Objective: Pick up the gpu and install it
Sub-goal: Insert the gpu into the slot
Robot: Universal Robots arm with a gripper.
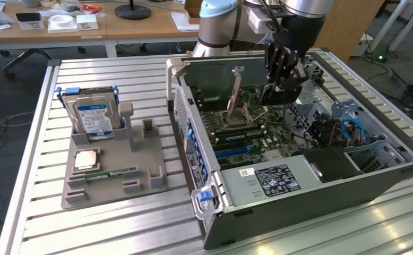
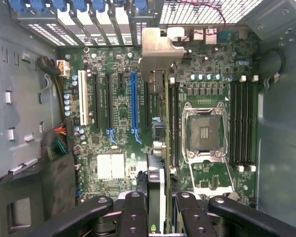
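The claw [image 1: 282,79] holds the gpu [image 1: 276,95] over the open computer case [image 1: 284,183].

The table [image 1: 107,228] is ribbed bare metal with a dull brushed sheen. The case [image 1: 320,199] is grey sheet metal, matt outside, brighter within. The motherboard [image 2: 121,133] is green and slightly glossy, with smooth blue, black and white plastic slots [image 2: 134,103]. The gpu [image 2: 157,175] is dark, with a bright, smooth metal bracket [image 2: 158,49]. The gripper [image 2: 160,205] is black and satin-smooth. The tray [image 1: 114,183] is matt grey plastic; the drive [image 1: 86,102] is silver metal under a glossy label [image 1: 93,118]
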